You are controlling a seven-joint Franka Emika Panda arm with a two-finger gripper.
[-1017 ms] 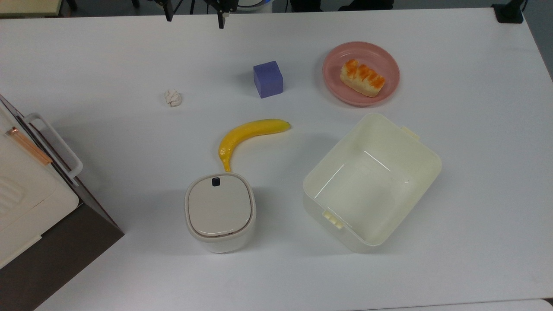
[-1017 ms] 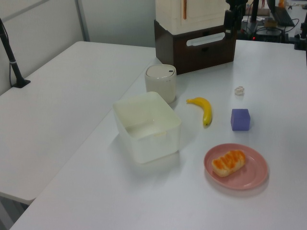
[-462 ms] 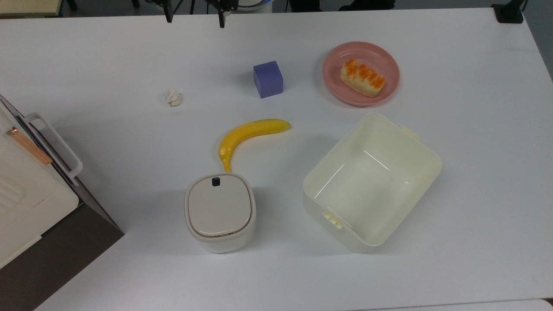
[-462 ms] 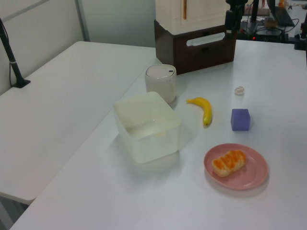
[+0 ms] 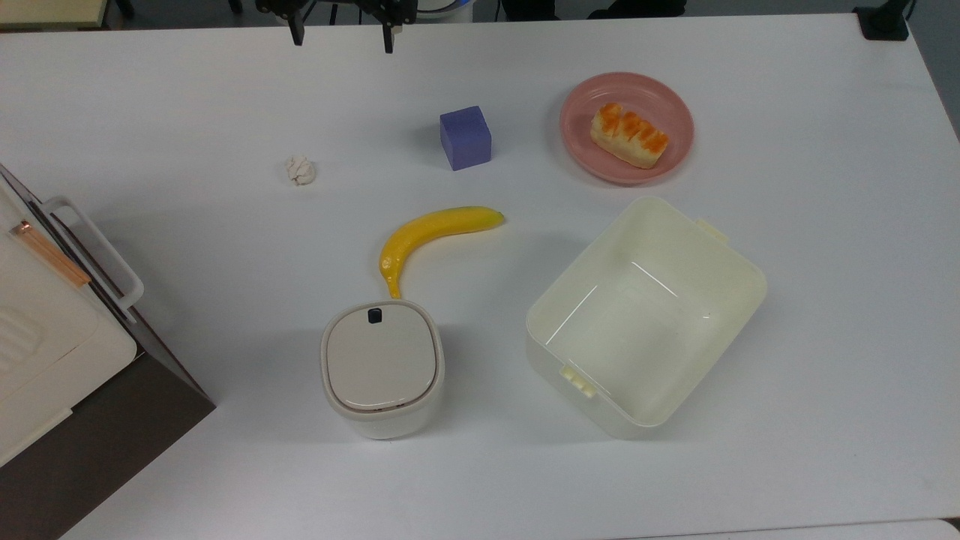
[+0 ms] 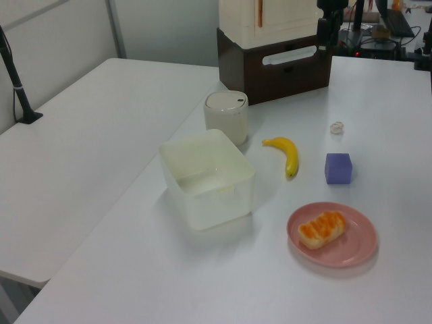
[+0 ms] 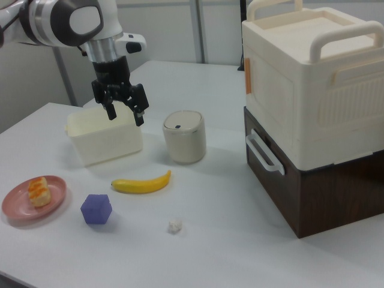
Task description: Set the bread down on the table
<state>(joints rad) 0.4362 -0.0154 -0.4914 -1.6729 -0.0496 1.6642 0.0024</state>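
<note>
1. The bread lies on the pink plate, inside the rim, near the desk's far edge in the top view and toward its right end; its underside is hidden against the plate.
2. In the right view the bread is small and its ridged top hard to make out; the plate sits by the desk's near-left corner.
3. A purple cube stands apart from the plate, and a banana lies nearer the desk's middle, its stem end just beside a lidded round canister.
4. An open cream bin sits close to the plate without touching it; nothing shows inside.
5. A small crumpled white scrap lies alone; what it is cannot be told.
6. The hand hangs above the desk, fingers spread wide and holding nothing. In the top view the hand is cut off by the top edge, with two dark fingertips over the far edge.
7. A stacked cream and brown box is cut off at the top view's lower left corner.
</note>
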